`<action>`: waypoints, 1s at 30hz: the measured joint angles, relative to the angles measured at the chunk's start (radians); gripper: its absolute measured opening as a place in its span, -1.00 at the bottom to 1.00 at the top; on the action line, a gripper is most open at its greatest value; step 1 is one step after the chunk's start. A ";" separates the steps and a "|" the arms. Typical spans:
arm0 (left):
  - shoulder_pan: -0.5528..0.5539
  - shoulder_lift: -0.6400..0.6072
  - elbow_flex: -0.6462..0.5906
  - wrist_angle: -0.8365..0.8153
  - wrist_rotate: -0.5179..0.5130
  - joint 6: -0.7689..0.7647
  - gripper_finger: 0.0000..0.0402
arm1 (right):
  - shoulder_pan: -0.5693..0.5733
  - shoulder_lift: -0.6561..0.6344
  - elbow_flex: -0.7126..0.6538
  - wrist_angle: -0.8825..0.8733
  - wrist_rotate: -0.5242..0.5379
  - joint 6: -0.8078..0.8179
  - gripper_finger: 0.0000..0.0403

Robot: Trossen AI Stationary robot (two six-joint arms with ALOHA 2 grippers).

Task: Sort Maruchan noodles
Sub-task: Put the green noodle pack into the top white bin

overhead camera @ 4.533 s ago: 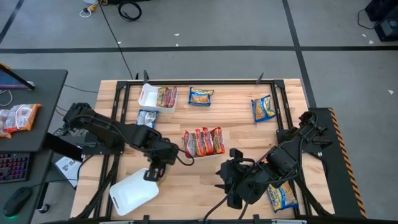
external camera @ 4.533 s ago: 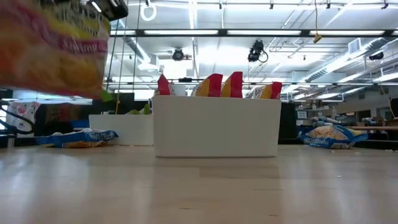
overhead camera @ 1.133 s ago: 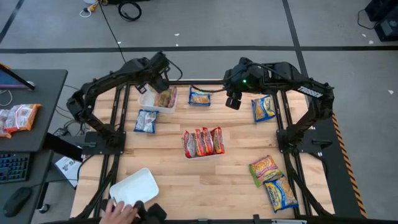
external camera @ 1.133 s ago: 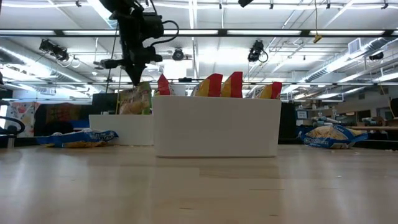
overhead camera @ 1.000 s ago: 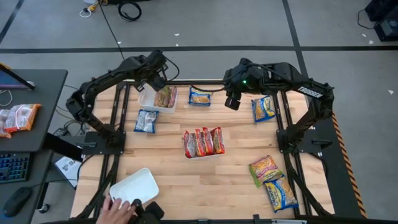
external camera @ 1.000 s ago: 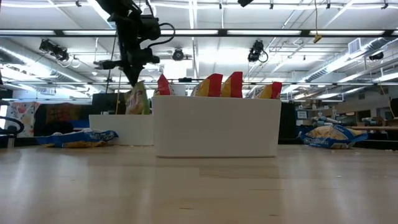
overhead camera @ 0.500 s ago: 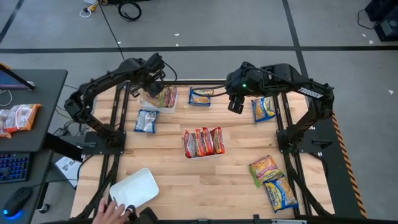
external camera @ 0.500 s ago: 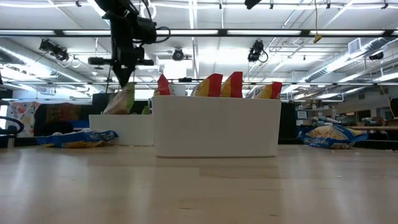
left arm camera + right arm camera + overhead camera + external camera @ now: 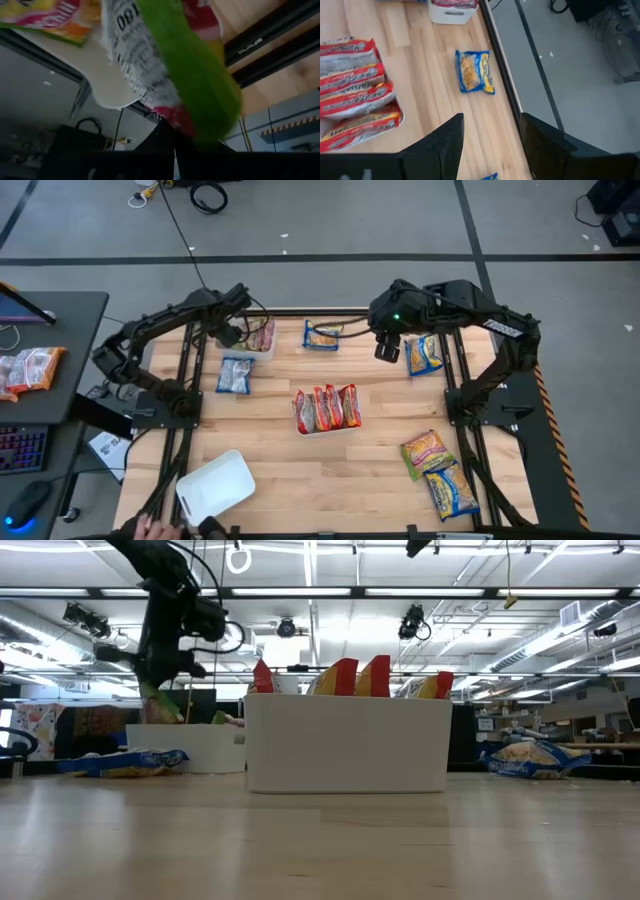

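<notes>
The desk [image 9: 380, 460] is half sorted. The middle tray [image 9: 325, 429] holds red noodles [image 9: 326, 407]. Blue packets [image 9: 236, 374] and yellow ones [image 9: 428, 452] lie around it. Beyond it, the left gripper [image 9: 232, 336] pinches a green-edged packet [image 9: 200, 85]; the right gripper [image 9: 386, 347] is spread, empty.

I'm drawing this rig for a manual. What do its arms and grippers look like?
Both arms are black, jointed and slender, with black cables along them. The right arm bears a white label and a green light. The right gripper has two flat dark fingers; the left gripper is equally dark.
</notes>
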 joint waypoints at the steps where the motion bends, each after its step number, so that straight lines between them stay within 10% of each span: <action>1: 0.000 -0.017 0.002 -0.005 0.002 0.001 -1.00 | -0.009 0.000 0.000 0.014 0.000 -0.008 -0.01; 16: -0.060 -0.095 0.014 0.098 0.155 -0.224 -0.80 | -0.080 0.000 0.000 0.084 0.001 0.156 0.00; 30: -0.080 -0.093 0.124 0.013 0.138 -1.247 -0.21 | -0.190 0.000 0.000 0.215 -0.001 -0.027 0.01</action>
